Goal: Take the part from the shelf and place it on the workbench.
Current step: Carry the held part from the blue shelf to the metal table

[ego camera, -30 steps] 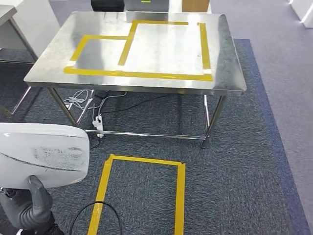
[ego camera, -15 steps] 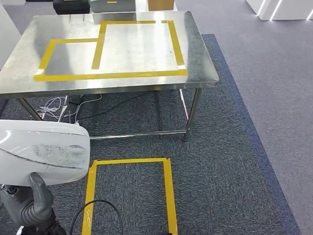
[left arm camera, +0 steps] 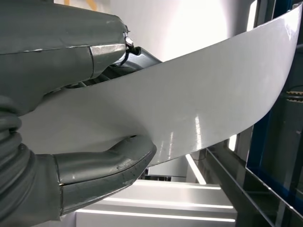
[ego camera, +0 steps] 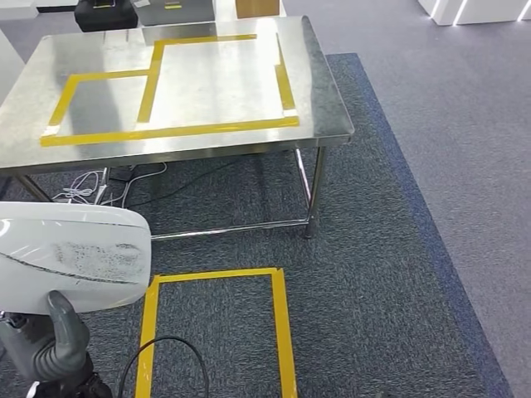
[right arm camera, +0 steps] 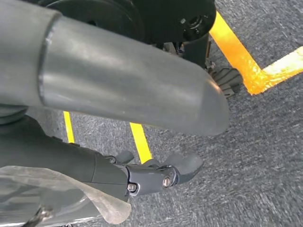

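One white part (ego camera: 72,257), long axis sideways.

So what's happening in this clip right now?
The robot's left hand holds a curved white part, gripped between thumb and fingers in the left wrist view. The steel workbench, marked with yellow tape rectangles, stands ahead of it across the carpet with nothing on it yet. A yellow tape outline marks the floor in front of the bench. The right hand hangs over the carpet, holding nothing.
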Controlling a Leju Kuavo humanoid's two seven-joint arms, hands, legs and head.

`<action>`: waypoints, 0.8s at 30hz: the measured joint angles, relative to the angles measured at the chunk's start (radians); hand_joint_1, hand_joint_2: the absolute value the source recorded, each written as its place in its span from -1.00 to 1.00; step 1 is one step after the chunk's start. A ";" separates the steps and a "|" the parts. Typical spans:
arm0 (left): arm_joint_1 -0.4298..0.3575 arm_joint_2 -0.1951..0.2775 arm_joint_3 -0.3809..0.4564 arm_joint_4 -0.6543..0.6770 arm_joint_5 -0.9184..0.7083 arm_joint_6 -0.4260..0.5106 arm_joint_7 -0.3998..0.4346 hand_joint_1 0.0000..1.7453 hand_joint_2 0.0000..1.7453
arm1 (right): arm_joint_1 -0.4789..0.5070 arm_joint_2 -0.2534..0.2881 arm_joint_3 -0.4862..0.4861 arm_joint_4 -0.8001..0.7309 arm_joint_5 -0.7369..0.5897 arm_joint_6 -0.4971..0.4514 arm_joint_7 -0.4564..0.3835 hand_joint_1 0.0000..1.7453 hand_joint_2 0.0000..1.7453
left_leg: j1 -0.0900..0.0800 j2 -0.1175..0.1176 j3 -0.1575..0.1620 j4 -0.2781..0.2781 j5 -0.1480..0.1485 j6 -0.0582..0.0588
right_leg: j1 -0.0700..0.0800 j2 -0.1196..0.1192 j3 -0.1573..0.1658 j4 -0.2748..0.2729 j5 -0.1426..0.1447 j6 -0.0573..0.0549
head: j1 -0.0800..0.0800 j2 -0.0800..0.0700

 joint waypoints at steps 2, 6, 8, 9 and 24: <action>-0.001 0.000 0.000 0.000 0.000 0.000 0.000 1.00 1.00 | -0.001 0.001 0.000 0.000 0.000 0.000 0.000 -1.00 -1.00 | -0.004 -0.005 0.059 -0.138 0.069 0.012 | 0.003 0.006 0.003 0.002 -0.003 0.003 | 0.000 0.000; -0.003 -0.001 0.003 0.000 0.002 0.000 0.000 1.00 1.00 | -0.001 0.002 0.000 0.000 0.001 0.000 0.000 -1.00 -1.00 | -0.011 -0.012 0.089 -0.225 0.086 0.023 | 0.003 0.008 -0.007 0.004 -0.003 0.023 | 0.001 0.000; -0.003 -0.003 0.004 0.000 0.003 -0.002 0.000 1.00 1.00 | 0.000 0.001 0.000 0.000 0.003 -0.001 0.000 -1.00 -1.00 | -0.008 -0.010 0.091 -0.232 0.091 0.033 | 0.001 0.006 -0.016 0.020 -0.017 0.034 | 0.002 0.000; -0.004 -0.004 0.005 0.000 0.003 -0.002 0.000 1.00 1.00 | -0.001 0.001 0.000 0.000 0.005 -0.001 0.000 -1.00 -1.00 | -0.006 -0.008 0.092 -0.236 0.094 0.038 | 0.001 0.004 -0.032 0.054 -0.039 0.038 | 0.004 0.000; -0.011 -0.010 0.008 0.002 0.001 -0.009 0.000 1.00 1.00 | 0.002 -0.006 0.029 0.000 0.072 0.085 -0.033 -1.00 -1.00 | -0.008 -0.004 0.075 -0.188 0.061 0.004 | 0.001 -0.009 -0.011 0.003 0.005 0.003 | 0.003 0.000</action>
